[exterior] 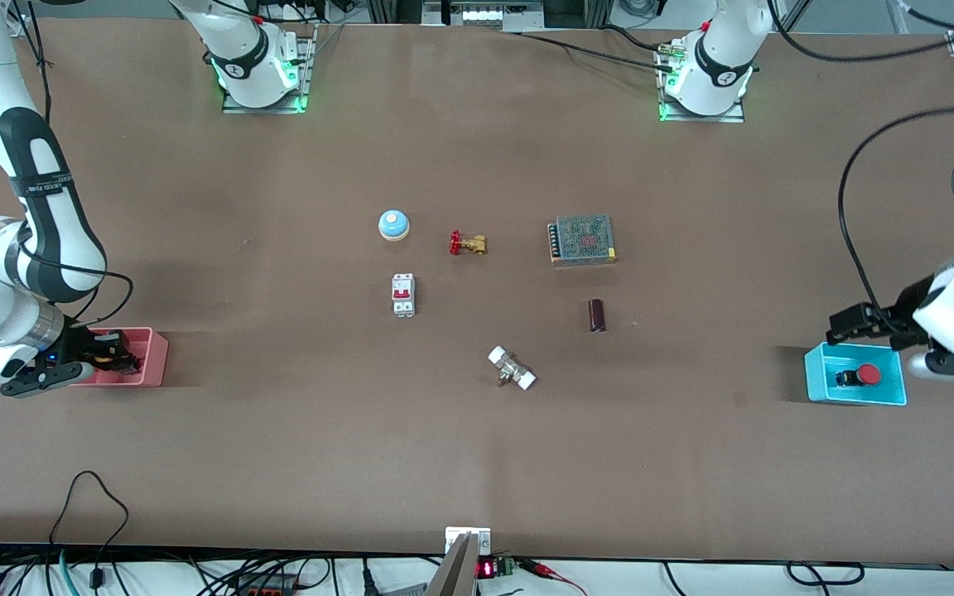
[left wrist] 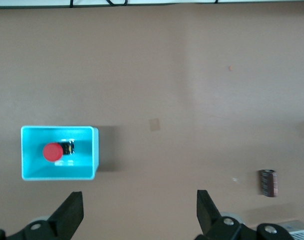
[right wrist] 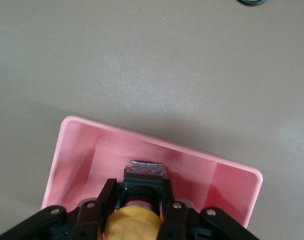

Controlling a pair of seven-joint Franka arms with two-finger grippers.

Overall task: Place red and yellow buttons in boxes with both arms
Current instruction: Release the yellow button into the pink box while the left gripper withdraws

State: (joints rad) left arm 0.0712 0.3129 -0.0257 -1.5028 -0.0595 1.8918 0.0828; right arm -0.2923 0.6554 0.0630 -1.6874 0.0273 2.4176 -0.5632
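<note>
My right gripper (exterior: pixel 115 356) is low in the pink box (exterior: pixel 154 352) at the right arm's end of the table. In the right wrist view the gripper (right wrist: pixel 138 199) is shut on the yellow button (right wrist: pixel 134 222), cap toward the camera, inside the pink box (right wrist: pixel 161 142). The red button (exterior: pixel 868 375) lies in the cyan box (exterior: pixel 854 400) at the left arm's end. My left gripper (exterior: pixel 848 324) is open and empty, up beside that box. The left wrist view shows the gripper (left wrist: pixel 138 212), the cyan box (left wrist: pixel 59 176) and the red button (left wrist: pixel 52 152).
In the table's middle lie a blue-and-white dome (exterior: pixel 393 223), a red-handled brass valve (exterior: pixel 467 243), a white circuit breaker (exterior: pixel 403 295), a metal power supply (exterior: pixel 582 238), a dark cylinder (exterior: pixel 597 315) and a white-ended fitting (exterior: pixel 512 368).
</note>
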